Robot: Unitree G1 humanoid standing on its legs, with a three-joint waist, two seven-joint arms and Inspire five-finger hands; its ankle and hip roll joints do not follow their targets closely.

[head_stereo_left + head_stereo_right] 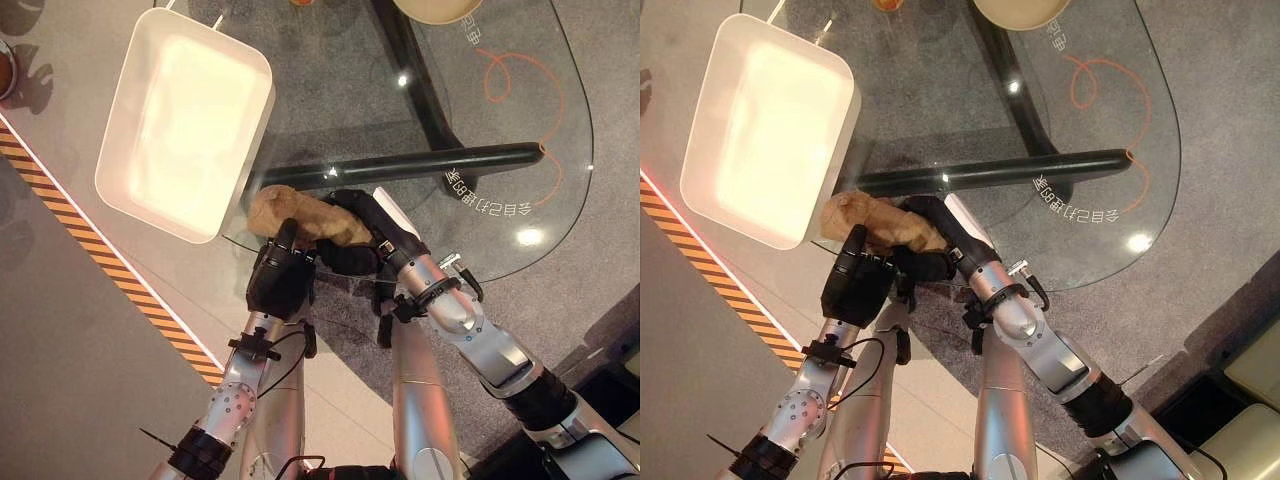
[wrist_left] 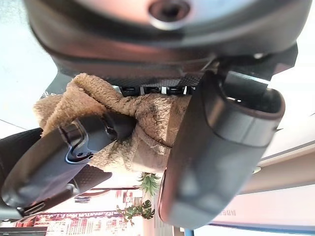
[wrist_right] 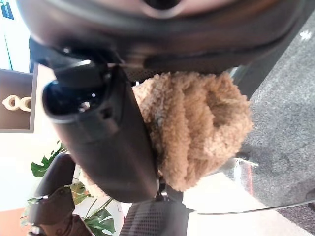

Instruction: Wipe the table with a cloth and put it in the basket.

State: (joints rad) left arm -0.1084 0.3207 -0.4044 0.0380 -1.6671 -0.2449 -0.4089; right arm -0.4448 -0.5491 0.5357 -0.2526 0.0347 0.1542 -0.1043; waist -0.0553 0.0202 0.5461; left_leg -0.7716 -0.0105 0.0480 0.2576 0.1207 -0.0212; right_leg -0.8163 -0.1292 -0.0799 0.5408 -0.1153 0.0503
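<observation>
Both hands meet at the near edge of the glass table (image 1: 520, 120), and the cloth (image 1: 300, 215), a tan fluffy bundle, sits bunched between them. The left hand (image 1: 280, 275) comes up from just below the cloth; in its wrist view its thumb and fingers stand open round the tan pile, so it is not yet grasping the cloth (image 2: 123, 123). The right hand (image 1: 365, 235) lies against the cloth from the other side, a white cover on its back. Its own wrist view shows the thumb pressed along the cloth (image 3: 197, 128) with the bundle tucked against the palm, so it is clenched on the cloth.

The cloth is held up over the table's edge, just beside the near corner of the basket (image 1: 130, 110), a white rectangular tub that lies beyond and to the left of the cloth. Past the cloth, a dark bar (image 1: 420, 165) runs under the glass. Further off, a round beige dish (image 1: 435, 10) sits at the far edge of the table.
</observation>
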